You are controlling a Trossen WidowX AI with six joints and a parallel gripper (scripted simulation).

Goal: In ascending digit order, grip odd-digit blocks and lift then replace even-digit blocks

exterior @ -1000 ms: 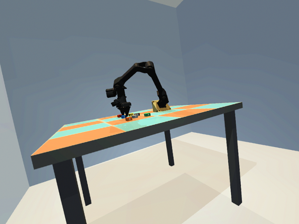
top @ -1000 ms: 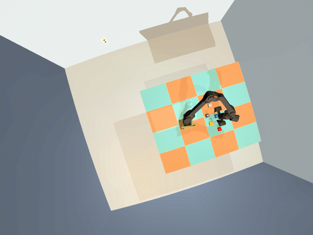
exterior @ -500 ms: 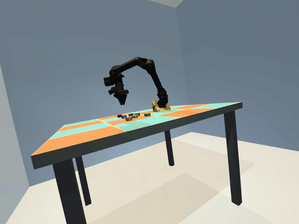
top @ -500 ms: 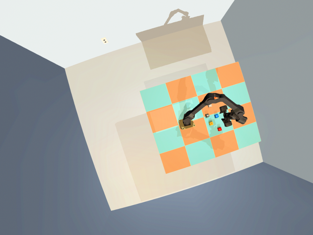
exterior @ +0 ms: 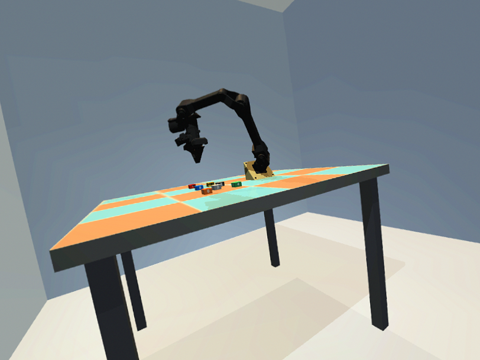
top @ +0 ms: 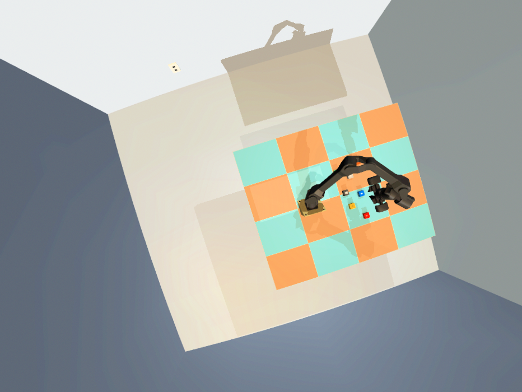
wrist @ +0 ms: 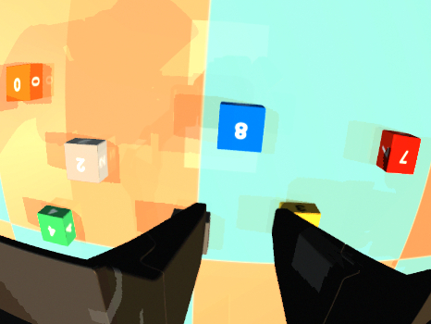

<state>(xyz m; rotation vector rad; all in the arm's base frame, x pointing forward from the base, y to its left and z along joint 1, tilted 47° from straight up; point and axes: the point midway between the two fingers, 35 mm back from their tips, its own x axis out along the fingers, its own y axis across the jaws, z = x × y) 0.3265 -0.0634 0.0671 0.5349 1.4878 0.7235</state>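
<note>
My gripper (top: 370,195) (exterior: 197,160) (wrist: 240,218) hangs well above the table with its fingers apart and nothing between them. The blue 8 block (top: 360,193) (exterior: 198,187) (wrist: 241,139) rests on the table, beyond the fingertips in the wrist view. The orange 0 block (exterior: 206,191) (wrist: 16,93), the pale grey 2 block (top: 350,176) (exterior: 216,187) (wrist: 85,162) and the green 4 block (exterior: 236,184) (wrist: 51,227) lie left in the wrist view. The red 7 block (top: 366,215) (wrist: 402,150) lies right. A finger partly hides the yellow block (top: 352,205) (wrist: 311,218), seemingly 3, and the dark block (top: 345,192) (wrist: 206,236), digit unseen.
The checkered table (top: 290,270) (exterior: 116,230) carries all the blocks. The arm's tan base (top: 304,208) (exterior: 252,171) stands on it, and the arm arches over the block area. The table's edge lies beyond the arm's far end.
</note>
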